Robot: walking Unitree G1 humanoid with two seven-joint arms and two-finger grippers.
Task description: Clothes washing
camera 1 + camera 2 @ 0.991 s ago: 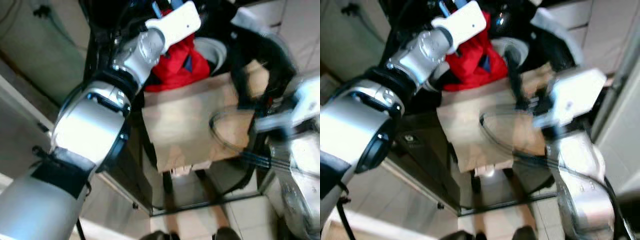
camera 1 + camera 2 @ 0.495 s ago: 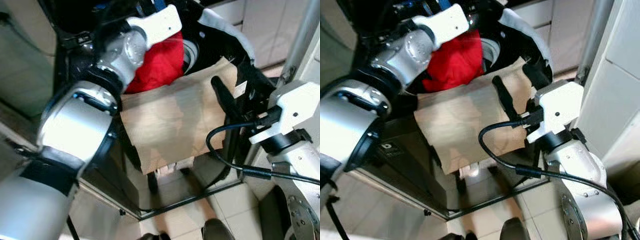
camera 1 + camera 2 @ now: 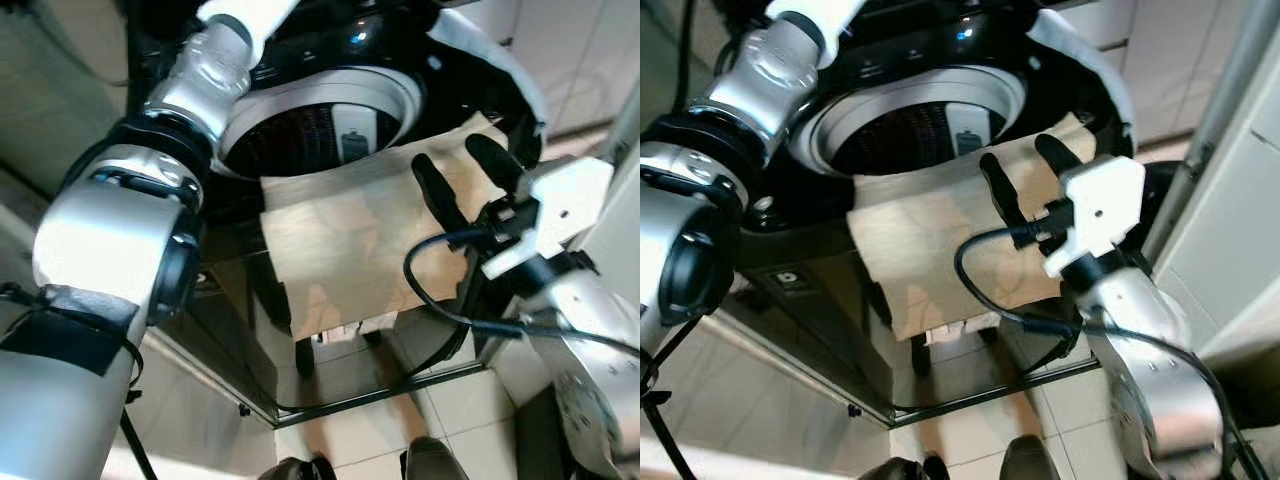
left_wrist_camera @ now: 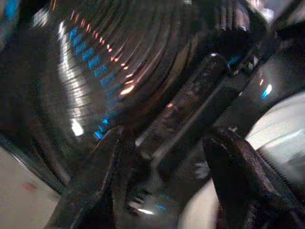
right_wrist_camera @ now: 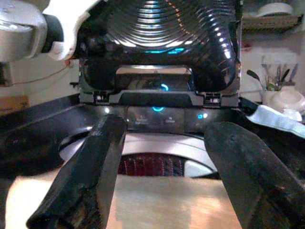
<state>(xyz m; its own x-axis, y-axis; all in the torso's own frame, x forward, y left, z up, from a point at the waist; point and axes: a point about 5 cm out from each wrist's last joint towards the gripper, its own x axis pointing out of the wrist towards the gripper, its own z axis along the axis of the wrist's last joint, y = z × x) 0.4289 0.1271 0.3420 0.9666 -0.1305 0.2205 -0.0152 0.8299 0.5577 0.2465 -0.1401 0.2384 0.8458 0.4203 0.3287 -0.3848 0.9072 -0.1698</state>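
Note:
A black top-loading washing machine (image 3: 330,35) stands before me with its round drum opening (image 3: 310,130) uncovered; something dark red shows inside the drum (image 5: 157,164). A tan sheet (image 3: 350,240) hangs over the machine's front edge. My right gripper (image 3: 455,160) hovers just above that sheet, open, with nothing between its black fingers (image 5: 102,157). My left arm (image 3: 200,70) reaches up past the drum toward the raised ribbed lid (image 5: 167,28). The left gripper (image 4: 167,143) is open and empty, close to the lid's hinge.
A white cloth (image 3: 490,50) lies on the machine's back right corner. The control panel (image 5: 157,109) glows blue. A black cable (image 3: 430,290) loops from my right wrist. A white cabinet (image 3: 1240,200) stands close on the right, and tiled floor (image 3: 360,450) lies below.
The red garment that hung by the left gripper over the drum is gone from there, and the drum opening now shows. The left arm has risen. The right gripper stays over the tan sheet.

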